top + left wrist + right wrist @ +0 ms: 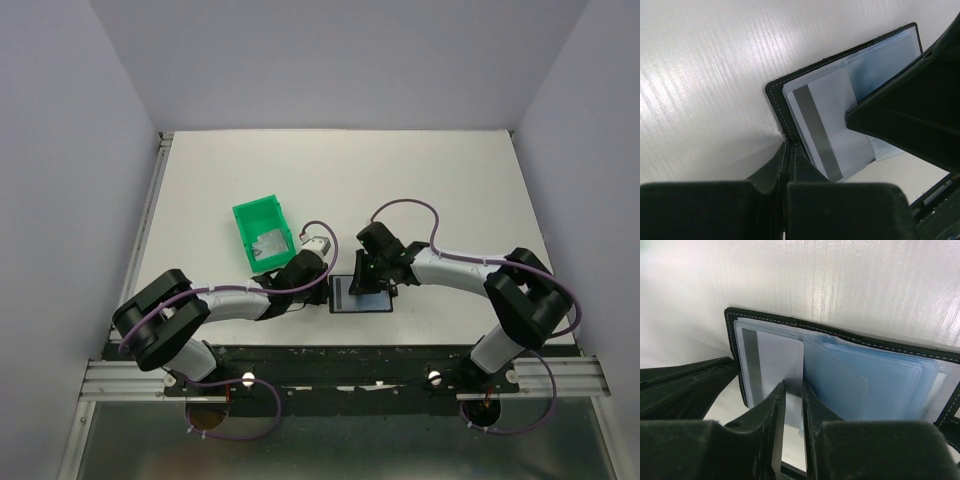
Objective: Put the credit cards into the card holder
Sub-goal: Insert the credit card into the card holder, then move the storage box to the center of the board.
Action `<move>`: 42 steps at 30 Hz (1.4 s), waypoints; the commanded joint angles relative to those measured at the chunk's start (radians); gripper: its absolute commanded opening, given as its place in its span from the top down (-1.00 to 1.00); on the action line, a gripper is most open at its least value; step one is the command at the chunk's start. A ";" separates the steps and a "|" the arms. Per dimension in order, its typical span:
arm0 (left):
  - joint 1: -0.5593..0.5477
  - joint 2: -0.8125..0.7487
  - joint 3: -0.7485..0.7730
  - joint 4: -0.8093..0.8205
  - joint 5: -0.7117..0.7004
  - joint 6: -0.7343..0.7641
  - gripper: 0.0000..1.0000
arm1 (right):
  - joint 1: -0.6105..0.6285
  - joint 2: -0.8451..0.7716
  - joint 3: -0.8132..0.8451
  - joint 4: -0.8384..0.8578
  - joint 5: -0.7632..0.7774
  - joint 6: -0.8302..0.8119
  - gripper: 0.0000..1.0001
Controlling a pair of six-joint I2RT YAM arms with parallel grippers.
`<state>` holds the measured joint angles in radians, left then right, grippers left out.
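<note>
The black card holder (343,300) lies open on the white table between the two arms, its pale blue sleeves (865,385) showing. My left gripper (325,287) is shut on the holder's left cover edge (775,97). A silvery-grey credit card (830,115) with a dark stripe lies flat on the left half of the holder (840,332). My right gripper (794,387) stands over this card (770,365) with a narrow gap between its fingers, and one fingertip (852,117) touches the card. Another credit card (270,243) lies in the green bin.
The green plastic bin (245,222) stands left of the holder, just behind my left arm. The table's side walls rise at the left and right, and its near edge runs right in front of the holder.
</note>
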<state>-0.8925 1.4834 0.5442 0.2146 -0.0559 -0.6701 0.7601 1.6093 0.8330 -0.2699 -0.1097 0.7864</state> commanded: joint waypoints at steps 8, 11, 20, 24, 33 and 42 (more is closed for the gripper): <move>-0.010 -0.029 -0.006 -0.099 -0.004 0.010 1.00 | 0.024 -0.118 0.063 -0.126 0.071 -0.042 0.32; -0.010 -0.073 0.011 -0.142 -0.025 0.023 1.00 | 0.024 -0.161 0.084 -0.187 0.142 -0.065 0.27; 0.041 -0.265 0.106 -0.366 -0.133 0.073 0.54 | 0.022 -0.229 0.112 -0.262 0.217 -0.085 0.21; 0.168 -0.417 0.120 -0.437 -0.133 0.079 0.30 | 0.024 -0.259 0.103 -0.267 0.214 -0.082 0.20; 0.539 -0.538 0.160 -0.578 -0.117 0.066 -0.15 | 0.024 -0.316 0.061 -0.259 0.191 -0.069 0.15; 0.693 -0.468 0.154 -0.587 -0.088 0.020 -0.39 | 0.024 -0.367 0.034 -0.258 0.177 -0.078 0.13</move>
<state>-0.2310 0.9684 0.6918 -0.3485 -0.1623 -0.6212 0.7780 1.2743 0.8810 -0.5182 0.0689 0.7162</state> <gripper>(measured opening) 0.693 0.433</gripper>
